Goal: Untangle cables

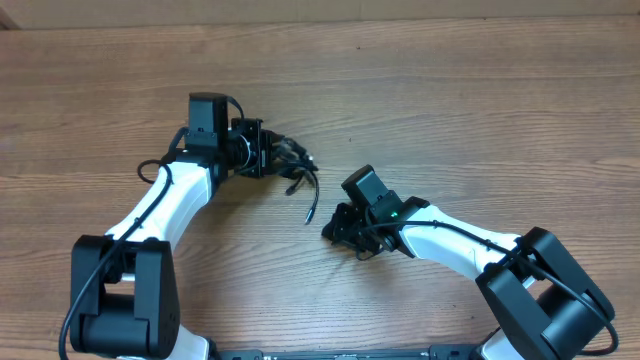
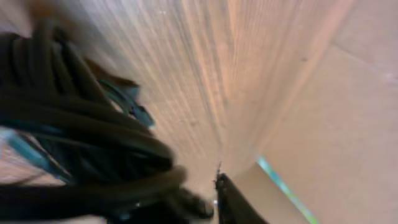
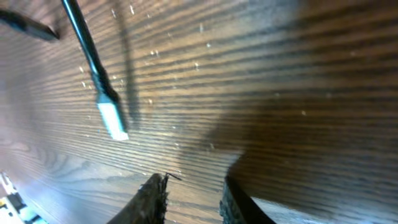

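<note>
Wooden counter [image 1: 450,100]; cables [image 1: 300,165] bunched at my left hand [image 1: 272,150], grip I can't tell; right hand [image 3: 193,186] apart, empty; untangling mostly ahead.

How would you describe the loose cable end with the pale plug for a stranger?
On the brown wooden table, find the knot of thin black cables at the left gripper. One strand trails out toward the right arm; it hangs longest, ending in a pale plug.
</note>
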### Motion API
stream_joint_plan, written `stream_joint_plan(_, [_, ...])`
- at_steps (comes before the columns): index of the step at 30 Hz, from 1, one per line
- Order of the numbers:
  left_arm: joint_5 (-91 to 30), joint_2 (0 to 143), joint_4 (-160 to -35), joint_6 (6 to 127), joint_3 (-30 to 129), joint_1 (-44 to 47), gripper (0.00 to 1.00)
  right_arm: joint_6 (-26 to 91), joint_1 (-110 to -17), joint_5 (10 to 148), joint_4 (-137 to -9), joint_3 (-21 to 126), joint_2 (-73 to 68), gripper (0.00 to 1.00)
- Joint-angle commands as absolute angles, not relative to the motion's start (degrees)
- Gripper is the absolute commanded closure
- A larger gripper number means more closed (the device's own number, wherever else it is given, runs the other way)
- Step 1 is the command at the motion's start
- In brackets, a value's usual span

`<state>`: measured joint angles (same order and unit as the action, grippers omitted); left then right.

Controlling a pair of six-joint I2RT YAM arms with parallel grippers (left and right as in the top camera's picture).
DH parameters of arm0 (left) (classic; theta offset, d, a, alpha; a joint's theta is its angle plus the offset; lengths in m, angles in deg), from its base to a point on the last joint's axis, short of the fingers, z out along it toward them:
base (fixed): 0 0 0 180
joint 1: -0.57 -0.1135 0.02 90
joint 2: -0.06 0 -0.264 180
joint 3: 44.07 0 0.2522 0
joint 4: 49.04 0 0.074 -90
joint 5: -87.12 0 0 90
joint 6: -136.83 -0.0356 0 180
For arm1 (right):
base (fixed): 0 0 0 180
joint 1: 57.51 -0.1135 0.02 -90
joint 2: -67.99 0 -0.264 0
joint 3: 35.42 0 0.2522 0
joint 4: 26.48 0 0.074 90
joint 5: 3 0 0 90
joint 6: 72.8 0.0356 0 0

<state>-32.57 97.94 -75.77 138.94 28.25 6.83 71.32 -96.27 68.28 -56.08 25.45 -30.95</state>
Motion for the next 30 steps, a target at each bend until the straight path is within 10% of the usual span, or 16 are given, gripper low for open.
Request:
stream_joint_plan(1, [-28.2, 97.1, -79.9, 130.1, 28.8, 6.7, 0.60, 71.4, -96.6, 69.2, -54.9, 25.2, -31.1, 0.68])
stream_joint_plan(3, [-27.0, 97.1, -82.5, 127.8, 28.8, 6.7, 0.39, 71.4, -96.6, 69.6, -54.6, 25.2, -31.1, 0.67])
stream_joint_plan(8, [-25.7, 97.1, -84.0, 119.8, 28.8, 6.7, 0.26, 71.4, -96.6, 69.8, -54.4, 25.2, -31.1, 0.63])
stream_joint_plan(12, [-25.1, 97.1, -85.1, 113.9, 28.8, 6.7, 0.47, 71.4, -96.6, 69.8, -54.4, 25.2, -31.1, 0.62])
stream_joint_plan(16, [-23.1, 97.1, -88.1, 110.9, 28.8, 6.7, 0.93, 71.4, -96.6, 69.8, -54.4, 25.2, -31.1, 0.59])
stream_joint_plan(30, [-34.7, 96.9, -89.9, 109.6, 28.8, 6.7, 0.96, 73.8, -92.8, 55.7, -40.8, 25.2, -31.0, 0.42])
